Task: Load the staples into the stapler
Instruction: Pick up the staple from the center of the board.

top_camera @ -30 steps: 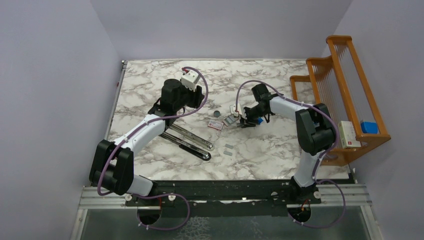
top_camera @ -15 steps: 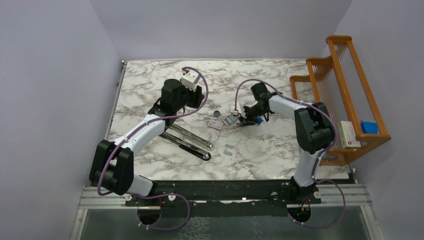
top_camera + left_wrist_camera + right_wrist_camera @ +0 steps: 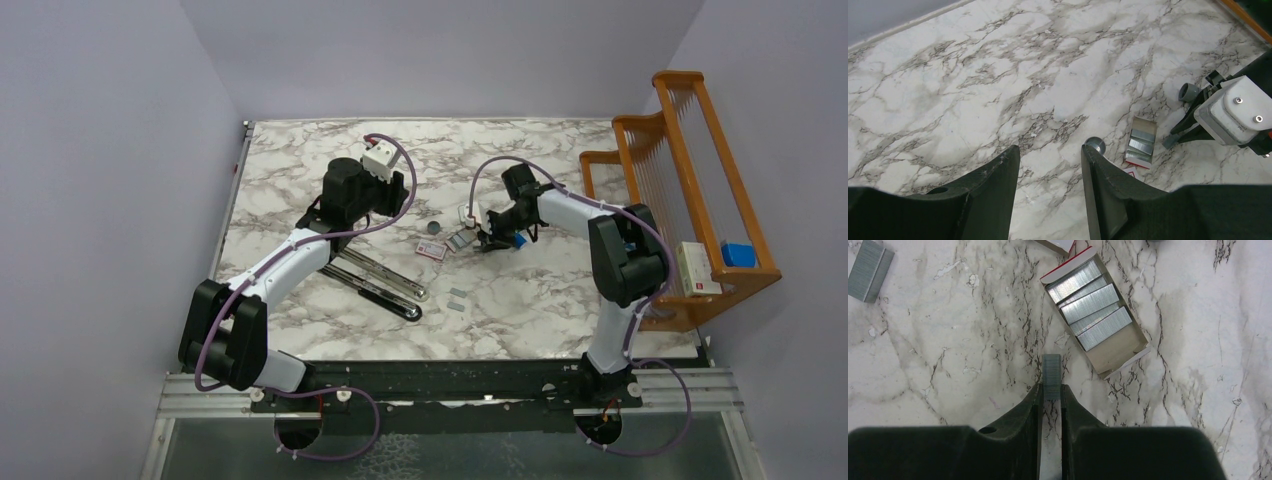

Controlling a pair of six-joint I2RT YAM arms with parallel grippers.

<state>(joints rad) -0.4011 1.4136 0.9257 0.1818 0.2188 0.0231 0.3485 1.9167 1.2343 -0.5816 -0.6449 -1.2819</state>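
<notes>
The stapler lies opened out on the marble table, its two long bars pointing toward the lower right. A small white-and-red box holds several strips of staples; the same box sits at mid-table. My right gripper is low over the table just beside the box, shut on one loose staple strip, a finger against each long side. My left gripper hangs open over bare marble, with nothing between its fingers.
Another staple strip lies loose on the table, with more strips near the stapler's tip. A small dark disc and the box's sleeve lie left of the box. A wooden rack stands at the right edge.
My right gripper's fingers have closed in on the loose staple strip, and the wrist has shifted slightly left. The left arm has not moved.
</notes>
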